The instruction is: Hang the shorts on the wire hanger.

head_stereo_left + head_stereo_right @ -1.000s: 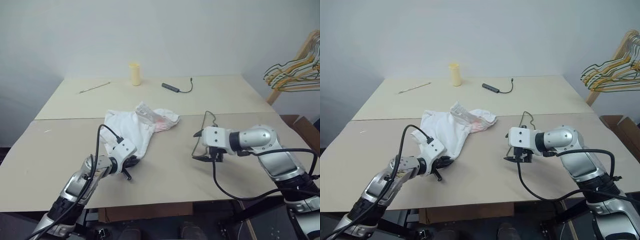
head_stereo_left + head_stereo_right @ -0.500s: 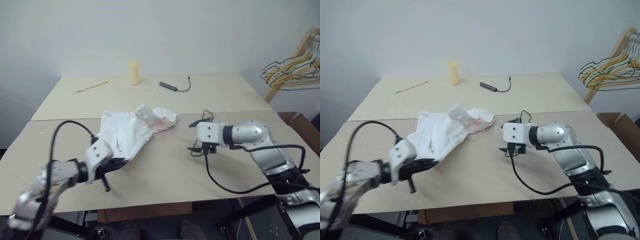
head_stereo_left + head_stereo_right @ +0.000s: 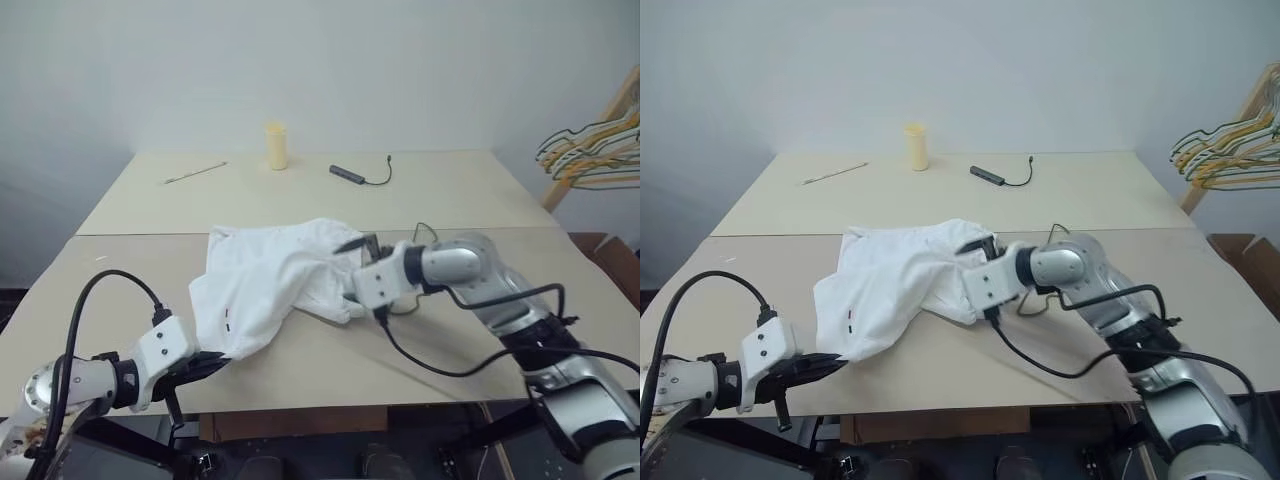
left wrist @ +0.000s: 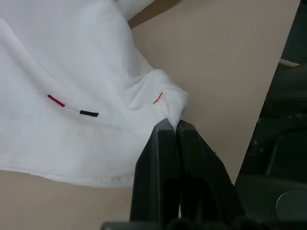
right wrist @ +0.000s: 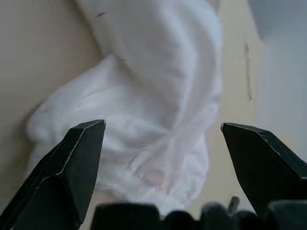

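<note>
Shorts (image 3: 275,285) of white fabric lay spread and partly lifted on the near half of a pale beige table (image 3: 440,195), stretched from the middle of the surface toward its front left edge. A small red-and-black mark (image 4: 72,108) showed near one hem. The left gripper (image 4: 172,129) had its two black fingers pressed together on a pinched corner of that hem, just inside the front edge of the table. The right gripper (image 5: 163,134) pointed at the bunched far end of the garment, its fingers (image 5: 76,163) spread wide with nothing between them. Just beyond the right forearm, part of the wire hanger (image 3: 420,240) lay flat on the table beside the shorts, much of it hidden behind the arm.

The table was made of two boards meeting at a seam (image 3: 150,236) that ran across its width. On the far board stood a pale yellow cylinder (image 3: 275,146), with a thin stick (image 3: 195,173) well to its left and a dark adapter on a thin black cable (image 3: 360,176) to its right. A plain grey-white wall (image 3: 320,60) rose behind the table. At the right edge of the room, a bunch of green, yellow and orange hangers (image 3: 590,160) hung from a slanted wooden rack (image 3: 585,145).
</note>
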`<state>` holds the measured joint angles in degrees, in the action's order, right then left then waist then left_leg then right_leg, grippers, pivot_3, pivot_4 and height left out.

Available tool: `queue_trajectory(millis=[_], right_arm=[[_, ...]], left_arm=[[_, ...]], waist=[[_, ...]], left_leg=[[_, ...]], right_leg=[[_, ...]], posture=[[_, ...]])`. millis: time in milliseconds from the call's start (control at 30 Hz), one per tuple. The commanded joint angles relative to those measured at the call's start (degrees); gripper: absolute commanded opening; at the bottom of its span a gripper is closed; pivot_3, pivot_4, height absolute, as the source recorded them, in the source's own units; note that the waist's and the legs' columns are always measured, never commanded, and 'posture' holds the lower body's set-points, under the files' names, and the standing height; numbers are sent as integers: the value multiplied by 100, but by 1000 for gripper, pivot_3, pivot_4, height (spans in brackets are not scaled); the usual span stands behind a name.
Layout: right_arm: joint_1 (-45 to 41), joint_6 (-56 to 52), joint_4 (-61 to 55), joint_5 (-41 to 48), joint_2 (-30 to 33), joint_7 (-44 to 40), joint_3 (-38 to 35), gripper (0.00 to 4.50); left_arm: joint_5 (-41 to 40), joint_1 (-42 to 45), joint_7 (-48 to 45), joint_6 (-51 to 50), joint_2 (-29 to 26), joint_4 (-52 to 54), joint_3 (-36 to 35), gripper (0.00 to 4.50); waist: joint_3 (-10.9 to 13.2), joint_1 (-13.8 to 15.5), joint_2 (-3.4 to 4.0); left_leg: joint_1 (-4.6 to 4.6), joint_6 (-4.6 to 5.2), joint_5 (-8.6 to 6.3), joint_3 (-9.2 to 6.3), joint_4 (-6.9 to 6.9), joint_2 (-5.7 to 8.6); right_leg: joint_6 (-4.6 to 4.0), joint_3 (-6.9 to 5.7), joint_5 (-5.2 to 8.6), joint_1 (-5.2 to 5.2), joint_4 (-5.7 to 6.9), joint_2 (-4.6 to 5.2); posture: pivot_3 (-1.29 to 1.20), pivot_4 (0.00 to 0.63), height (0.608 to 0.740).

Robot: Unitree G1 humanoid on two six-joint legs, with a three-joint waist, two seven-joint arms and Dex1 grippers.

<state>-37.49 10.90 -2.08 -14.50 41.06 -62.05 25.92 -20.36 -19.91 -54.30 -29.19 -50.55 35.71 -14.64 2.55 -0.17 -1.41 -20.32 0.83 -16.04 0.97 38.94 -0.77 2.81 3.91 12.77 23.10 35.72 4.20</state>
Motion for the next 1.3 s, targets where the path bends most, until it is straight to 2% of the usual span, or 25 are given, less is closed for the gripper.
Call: queue_trajectory(millis=[33,167,333,533,633,1000,1167,1300], right_arm=[[199,-77,-515,235,135,-345,-82,4500],[388,-207,-447,-49,-141,-53,-25,4500],[443,-165,156,-706,-502,600,105,4500],[459,-185,494,-850,-724,616,237,4500],[537,-196,491,-902,-745,545,320,3889],[538,-317,665,-1145,-776,808,293,24],[539,-330,694,-1143,-718,897,236,24],[621,-422,361,-968,-407,788,-58,24]], left_arm=[[7,100,88,-8,-28,139,51,42],[33,140,87,5,-86,75,98,42],[-14,200,44,-4,-151,19,105,42],[4,200,21,41,-192,-65,111,42],[-11,222,41,28,-174,-59,113,0],[-39,149,5,105,-134,-171,35,0],[-157,55,-92,206,-69,-432,-253,0],[-217,-113,-269,344,-48,-658,-595,0]], waist=[[-1,-14,-1],[-1,-116,-2],[-3,-108,-5],[-2,-91,-4],[-2,-88,-4],[-2,-94,-4],[-2,-93,-4],[-2,-88,-4]], left_leg=[[1,0,0,1,0,-1],[13,0,0,5,0,-12],[14,0,0,4,1,-15],[8,-1,0,3,-2,-13],[10,-1,0,2,-2,-13],[11,-1,0,1,-2,-14],[11,-1,0,1,-2,-14],[10,-1,0,1,-2,-14]], right_leg=[[-1,0,1,1,1,-1],[-12,3,6,0,15,-17],[-15,5,7,1,18,-23],[-15,5,8,4,16,-22],[-15,5,8,2,16,-22],[-15,5,8,2,17,-23],[-15,5,8,3,17,-24],[-15,4,8,3,16,-22]], posture=[[39,0,740],[29,0,740],[26,0,740],[29,0,740],[30,0,740],[28,0,740],[31,0,740],[39,0,740]])
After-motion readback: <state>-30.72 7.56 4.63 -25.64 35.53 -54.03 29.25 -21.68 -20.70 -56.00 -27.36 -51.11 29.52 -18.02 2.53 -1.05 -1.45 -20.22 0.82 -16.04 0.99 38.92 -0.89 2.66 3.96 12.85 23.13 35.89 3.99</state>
